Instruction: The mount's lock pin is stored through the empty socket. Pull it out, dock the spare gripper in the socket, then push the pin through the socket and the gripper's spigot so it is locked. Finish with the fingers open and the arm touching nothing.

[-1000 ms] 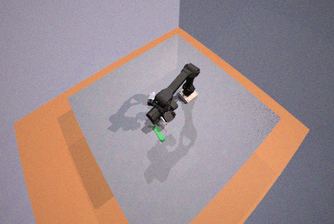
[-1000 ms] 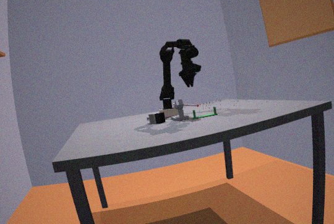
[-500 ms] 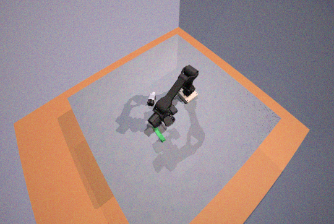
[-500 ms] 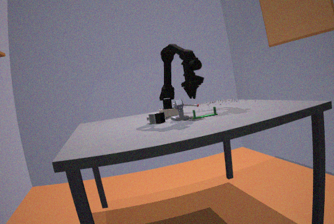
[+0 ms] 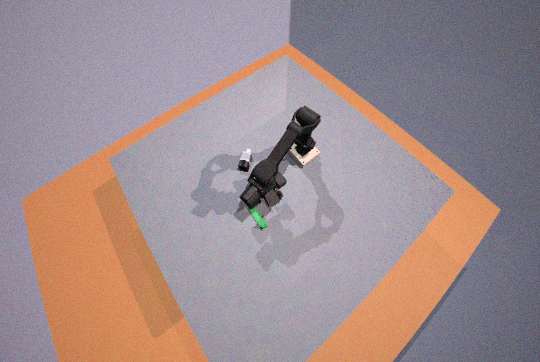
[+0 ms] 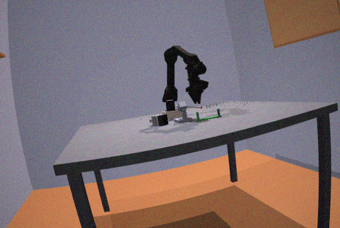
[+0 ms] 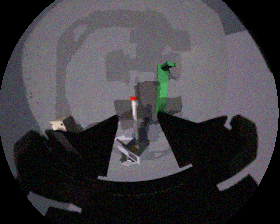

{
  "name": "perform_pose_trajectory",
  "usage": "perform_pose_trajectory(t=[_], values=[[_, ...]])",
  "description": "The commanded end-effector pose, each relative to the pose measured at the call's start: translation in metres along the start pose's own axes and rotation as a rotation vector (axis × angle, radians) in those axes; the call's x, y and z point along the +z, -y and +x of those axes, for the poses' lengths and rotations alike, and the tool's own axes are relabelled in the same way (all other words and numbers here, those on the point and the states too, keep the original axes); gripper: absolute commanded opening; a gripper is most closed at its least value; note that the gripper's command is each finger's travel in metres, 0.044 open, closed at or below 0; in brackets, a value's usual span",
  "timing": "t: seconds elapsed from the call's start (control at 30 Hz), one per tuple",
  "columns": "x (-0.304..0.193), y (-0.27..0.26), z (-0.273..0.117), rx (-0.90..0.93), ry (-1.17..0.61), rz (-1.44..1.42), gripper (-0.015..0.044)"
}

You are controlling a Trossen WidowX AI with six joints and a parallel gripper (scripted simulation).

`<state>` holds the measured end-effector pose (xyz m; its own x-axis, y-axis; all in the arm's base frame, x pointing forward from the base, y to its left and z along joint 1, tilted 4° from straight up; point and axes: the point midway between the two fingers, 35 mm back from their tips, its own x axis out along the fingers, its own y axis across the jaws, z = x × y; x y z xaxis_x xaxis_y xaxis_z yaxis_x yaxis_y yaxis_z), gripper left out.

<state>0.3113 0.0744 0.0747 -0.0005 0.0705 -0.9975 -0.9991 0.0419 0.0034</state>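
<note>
The grey mount stands on the table, with the white pin lying through its socket and its red head sticking out. In the top view the arm hides both. My gripper points down, open and empty. Its fingertips are a little above the pin's outer part, and the pin shows between them in the wrist view, nearer the left finger. The spare gripper, a white block with a black end, lies on the table beside the mount.
A green cradle with two upright ends lies on the table just beyond the pin's red head. The arm's cream base block is behind the mount.
</note>
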Motion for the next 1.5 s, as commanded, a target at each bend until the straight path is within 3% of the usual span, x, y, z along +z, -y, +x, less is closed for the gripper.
perform_pose_trajectory(t=[0.0,1.03,1.4,1.47], values=[[0.000,-0.002,0.011,0.013,0.000,0.004,0.0300],[0.001,-0.004,0.044,0.014,0.001,0.004,0.0300],[0.001,-0.004,0.044,0.014,0.001,0.004,0.0011],[0.001,-0.004,0.044,0.014,0.001,0.004,0.0000]])
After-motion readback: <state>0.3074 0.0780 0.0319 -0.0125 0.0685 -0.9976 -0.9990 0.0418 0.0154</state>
